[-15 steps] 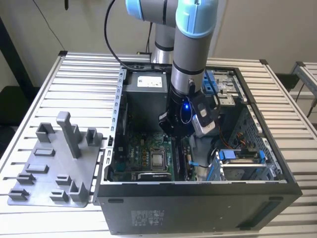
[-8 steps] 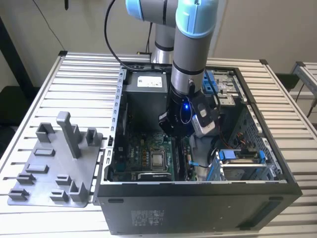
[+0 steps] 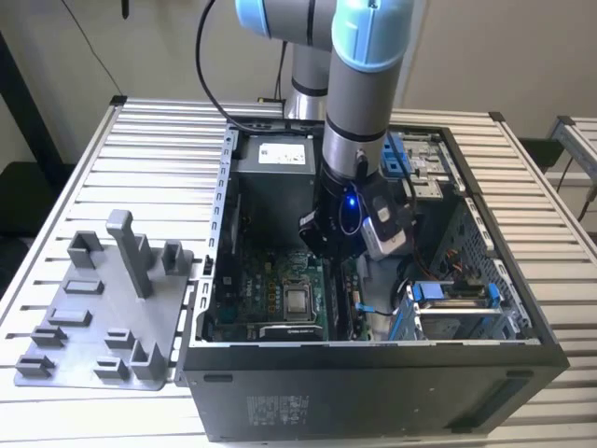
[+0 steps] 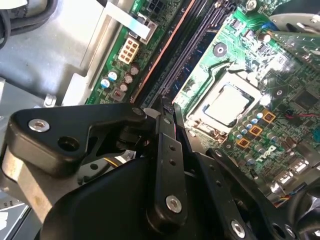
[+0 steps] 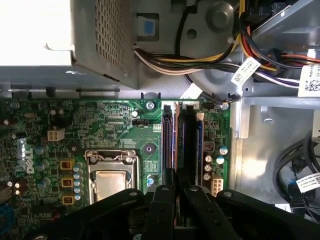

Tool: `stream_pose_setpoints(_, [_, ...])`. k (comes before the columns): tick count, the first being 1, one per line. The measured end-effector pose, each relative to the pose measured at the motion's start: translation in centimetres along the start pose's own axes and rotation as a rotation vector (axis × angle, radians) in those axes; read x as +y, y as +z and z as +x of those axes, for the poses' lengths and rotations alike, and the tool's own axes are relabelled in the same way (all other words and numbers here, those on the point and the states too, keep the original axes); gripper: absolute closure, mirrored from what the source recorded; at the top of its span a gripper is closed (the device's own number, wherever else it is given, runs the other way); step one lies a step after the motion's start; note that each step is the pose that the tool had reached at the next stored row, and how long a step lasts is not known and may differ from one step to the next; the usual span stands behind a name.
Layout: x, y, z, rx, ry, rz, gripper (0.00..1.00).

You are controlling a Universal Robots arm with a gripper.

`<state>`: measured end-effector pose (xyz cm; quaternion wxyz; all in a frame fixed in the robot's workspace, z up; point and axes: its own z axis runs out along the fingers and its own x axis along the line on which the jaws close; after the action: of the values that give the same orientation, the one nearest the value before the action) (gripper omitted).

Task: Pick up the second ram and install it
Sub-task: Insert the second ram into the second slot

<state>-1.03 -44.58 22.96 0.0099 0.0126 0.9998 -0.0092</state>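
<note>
We see a green motherboard (image 5: 120,125) with black memory slots (image 5: 187,145), a grey tray (image 3: 103,317), a black gripper (image 4: 167,150), and a pale ribbed counter (image 3: 159,159).

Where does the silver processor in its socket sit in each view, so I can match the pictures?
Exterior view: the processor sits low in the open case, toward the exterior view's left of the arm.
Second wrist view: it lies on the green board, beside the slots.
First wrist view: it lies on the board, beside the slots.
Shared landmark: the long black memory slots.
</note>
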Motion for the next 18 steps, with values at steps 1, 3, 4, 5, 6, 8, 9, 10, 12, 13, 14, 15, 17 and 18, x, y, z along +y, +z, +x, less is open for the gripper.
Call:
stream_pose_setpoints(1, [-0.08,-0.06,-0.01,0.0000,0.000,-0.0022,0.86])
stream_pose_setpoints(3, [-0.35,-0.09,-0.01,0.0000,0.000,-0.0065,0.86])
stream_pose_setpoints(4, [-0.53,-0.08,-0.02,0.0002,0.001,-0.0088,0.86])
stream_pose_setpoints(5, [-0.73,-0.08,-0.02,0.0002,0.001,-0.0112,0.86])
stream_pose_setpoints(6, [-0.92,-0.08,-0.03,0.0003,0.001,-0.0137,0.86])
stream_pose_setpoints(8, [-1.28,-0.07,-0.04,0.0006,0.002,-0.0173,0.86])
stream_pose_setpoints(9, [-1.46,-0.07,-0.04,0.0007,0.002,-0.0190,0.86])
stream_pose_setpoints(10, [-1.63,-0.07,-0.05,0.0009,0.002,-0.0208,0.86])
stream_pose_setpoints(12, [-1.85,-0.05,-0.05,0.0009,0.006,-0.0242,0.86])
stream_pose_setpoints(13, [-1.89,-0.05,-0.05,0.0010,0.010,-0.0250,0.86])
stream_pose_setpoints(14, [-1.93,-0.04,-0.05,0.0010,0.014,-0.0255,0.86])
stream_pose_setpoints(15, [-1.97,-0.05,-0.05,0.0011,0.020,-0.0254,0.86])
stream_pose_setpoints(17, [-1.99,-0.04,-0.06,0.0012,0.030,-0.0256,0.86])
stream_pose_setpoints(18, [-1.99,-0.04,-0.06,0.0013,0.032,-0.0255,0.86])
